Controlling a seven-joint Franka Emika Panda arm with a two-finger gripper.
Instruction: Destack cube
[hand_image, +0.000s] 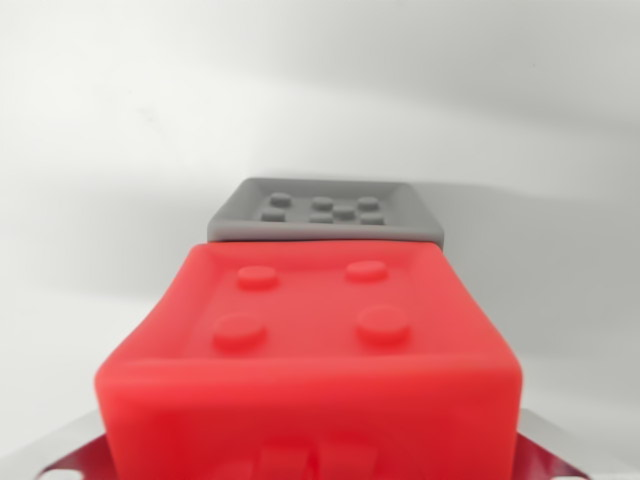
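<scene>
A red cube (310, 350) with four round studs on its top face fills the lower half of the wrist view, very close to the camera. My gripper (310, 460) is shut on it. Only slivers of the metal fingers (60, 458) show at the bottom corners, one on each side of the cube. Behind the red cube, farther from the camera, a grey cube (325, 215) with several studs on top rests on the white surface. Its front face is hidden by the red cube, so I cannot tell whether the two touch.
A plain white surface (120, 130) surrounds both cubes, with soft shadows to the wrist view's right of the grey cube. Nothing else is in view.
</scene>
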